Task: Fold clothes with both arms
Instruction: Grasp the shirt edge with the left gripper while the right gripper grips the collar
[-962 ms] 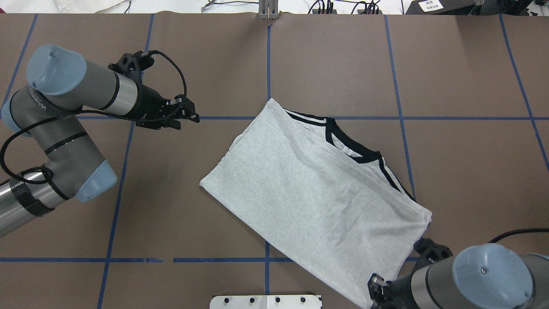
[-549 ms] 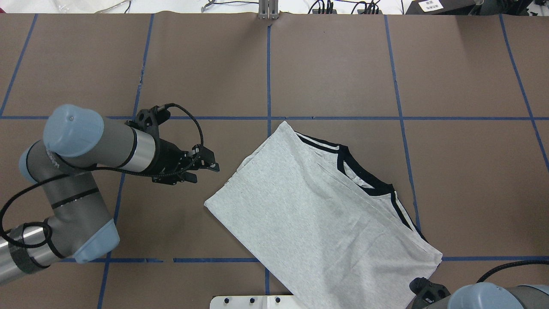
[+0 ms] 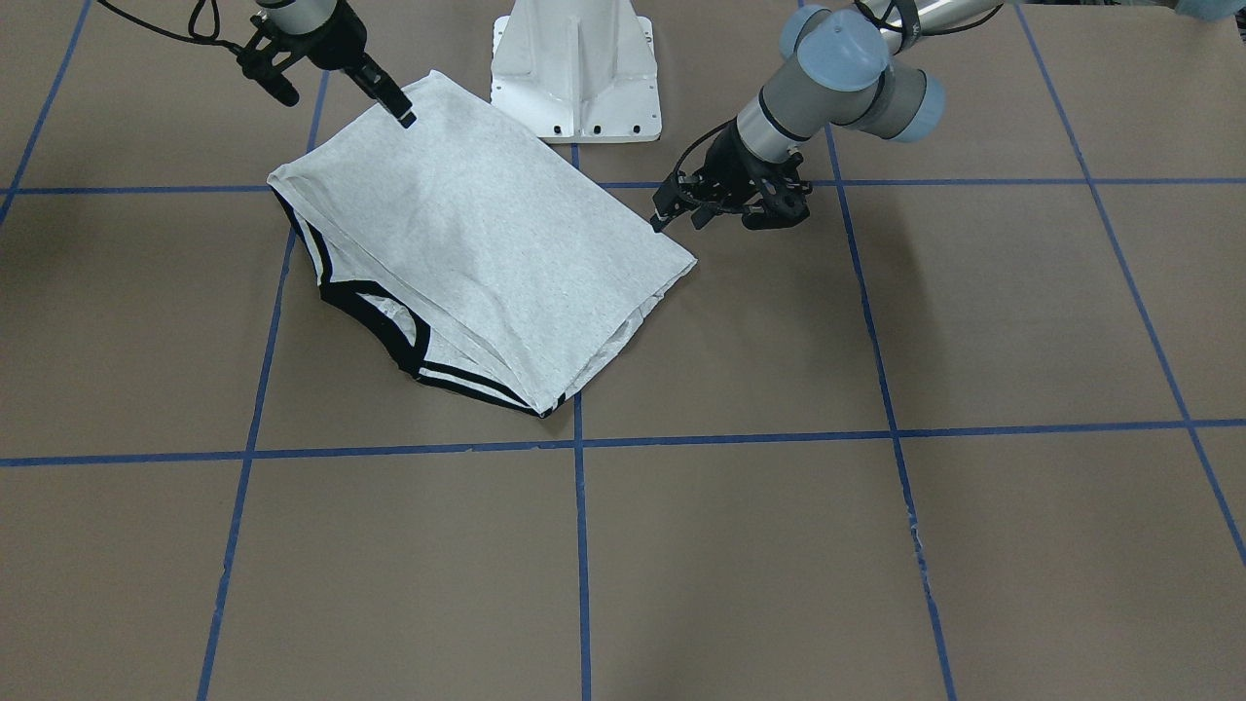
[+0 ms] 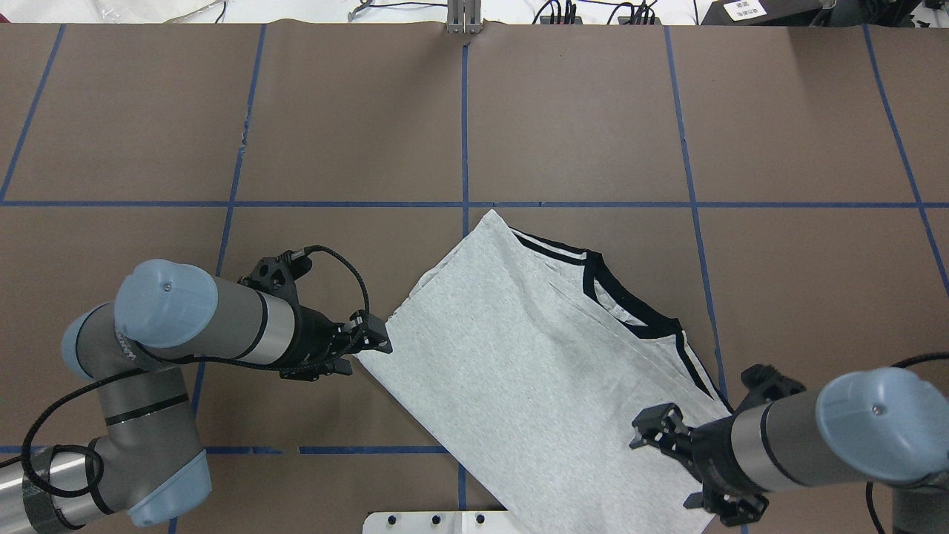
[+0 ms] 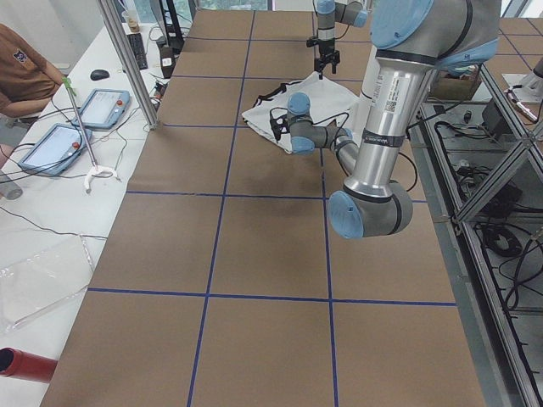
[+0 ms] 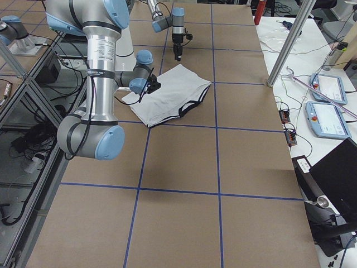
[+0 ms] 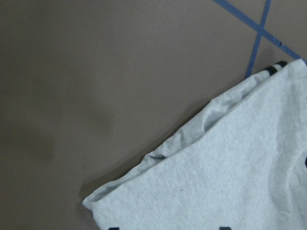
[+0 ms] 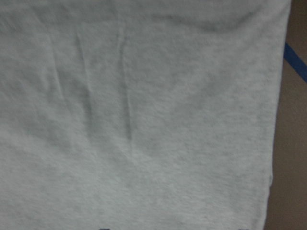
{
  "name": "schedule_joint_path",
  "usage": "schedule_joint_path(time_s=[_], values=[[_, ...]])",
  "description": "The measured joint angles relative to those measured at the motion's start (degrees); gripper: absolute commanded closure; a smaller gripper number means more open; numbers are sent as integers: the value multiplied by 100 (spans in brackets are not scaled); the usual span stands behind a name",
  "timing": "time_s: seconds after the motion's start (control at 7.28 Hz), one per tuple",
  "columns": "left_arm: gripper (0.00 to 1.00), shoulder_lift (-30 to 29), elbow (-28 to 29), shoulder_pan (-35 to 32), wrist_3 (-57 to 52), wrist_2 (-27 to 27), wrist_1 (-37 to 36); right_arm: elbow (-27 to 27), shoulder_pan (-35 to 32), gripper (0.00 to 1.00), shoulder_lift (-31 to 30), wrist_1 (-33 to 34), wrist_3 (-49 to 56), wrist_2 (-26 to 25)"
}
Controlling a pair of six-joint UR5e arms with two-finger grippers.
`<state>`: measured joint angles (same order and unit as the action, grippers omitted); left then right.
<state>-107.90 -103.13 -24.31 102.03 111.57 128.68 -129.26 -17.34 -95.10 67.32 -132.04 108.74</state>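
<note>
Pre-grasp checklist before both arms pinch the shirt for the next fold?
1. Fingers of left gripper apart: ok, per its wrist view.
2. That gripper lined up on T-shirt corner: ok, corner just ahead, not gripped.
3. Fingers of right gripper apart: ok, per its wrist view.
4. Right gripper over fabric: ok; contact cannot tell.
5. Layers flush at the corner by the left gripper: not ok, lower layers stick out.
6. T-shirt clear of white pedestal: not ok.

Left fingers beside T-shirt, right fingers over it
</note>
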Motion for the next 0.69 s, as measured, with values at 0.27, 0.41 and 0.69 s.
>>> schedule_joint_path(time_s=[0.27,0.41,0.69], values=[[37,-21,122,148,-1,-193,-145,70,-803,0,21,-6,71,22],[40,-33,198,169,-16,-259,-160,113,-953,0,24,-8,98,24],[56,-42,276,165,-37,-323,-170,160,-1032,0,26,-9,115,25]])
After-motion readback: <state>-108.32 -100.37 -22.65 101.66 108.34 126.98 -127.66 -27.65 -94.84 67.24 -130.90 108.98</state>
